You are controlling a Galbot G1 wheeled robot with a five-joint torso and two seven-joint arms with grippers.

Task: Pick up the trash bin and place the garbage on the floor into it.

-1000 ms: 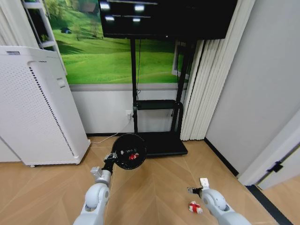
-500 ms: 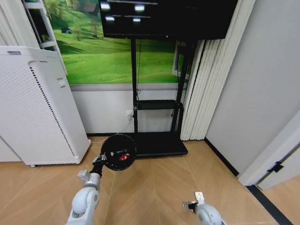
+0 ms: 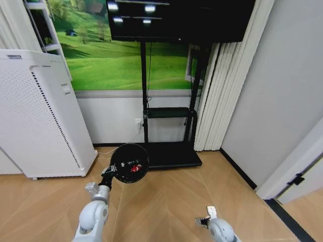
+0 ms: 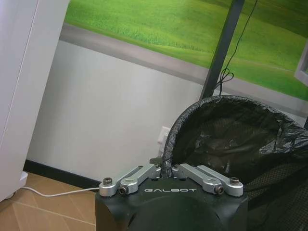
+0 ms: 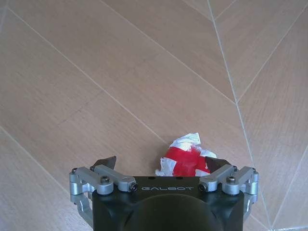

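Between the spread right claw [image 5: 163,168] lies a red-and-white wrapper [image 5: 185,158]; left claw [image 4: 166,169] pinches the trash bin [image 3: 128,163] rim.

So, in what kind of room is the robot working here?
Probably an office or meeting room: a large black screen on a floor stand, a white air purifier, a meadow wall mural and wood-pattern flooring.

- An indoor room fitted out like an office or showroom lounge.
- A large dark screen [image 3: 179,19] on a black wheeled stand [image 3: 169,151].
- A green meadow mural [image 3: 116,55] on the wall.
- Herringbone wood floor [image 3: 166,201], white vertical blinds [image 3: 222,91], a tall white perforated cabinet unit [image 3: 35,116].
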